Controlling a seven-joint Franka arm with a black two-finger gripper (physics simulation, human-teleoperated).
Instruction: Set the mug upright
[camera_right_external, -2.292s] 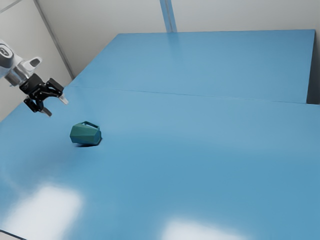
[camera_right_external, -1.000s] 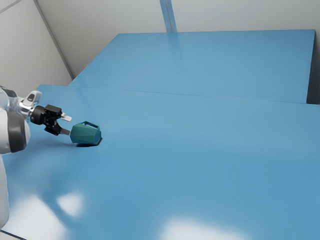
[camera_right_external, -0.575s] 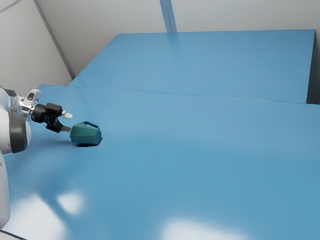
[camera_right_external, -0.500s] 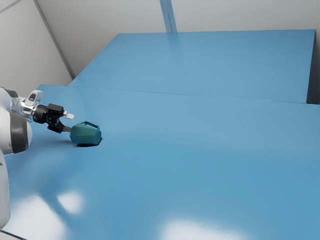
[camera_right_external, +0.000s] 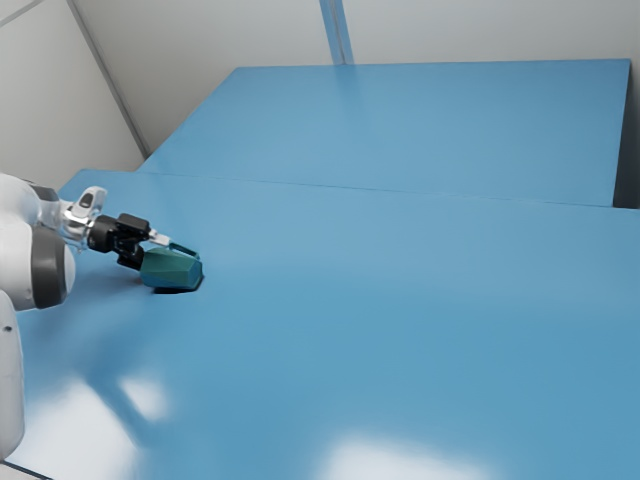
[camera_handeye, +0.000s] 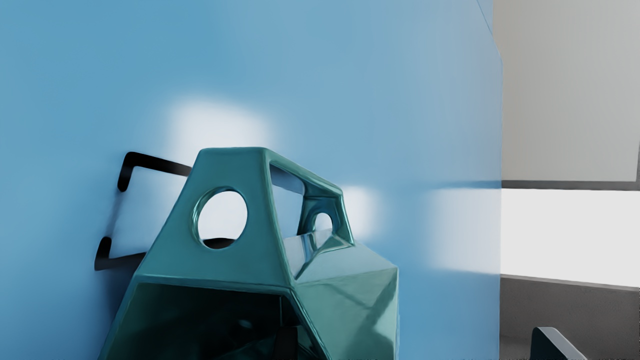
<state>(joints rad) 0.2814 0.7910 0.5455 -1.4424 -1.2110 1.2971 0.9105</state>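
Mug (camera_handeye: 250, 265) partly beyond wrist view

In the exterior view, the large flat blue desk (camera_right_external: 400, 330) stretches across most of the frame, with a pale grey wall (camera_right_external: 480, 30) behind it along the top. A faceted teal mug (camera_right_external: 170, 269) lies on its side on the desk, left of the frame's centre, its mouth toward the left. Its angular teal handle (camera_handeye: 227, 167) is along the mug's upper side. The black two-finger hand (camera_right_external: 155, 250) is at the mug's left end, and the white-and-grey jointed arm (camera_right_external: 15, 235) runs from it to the left edge. In the wrist view, one finger (camera_handeye: 286, 345) is at the mug's mouth, the other (camera_handeye: 555, 345) outside the mug, apart from its wall.
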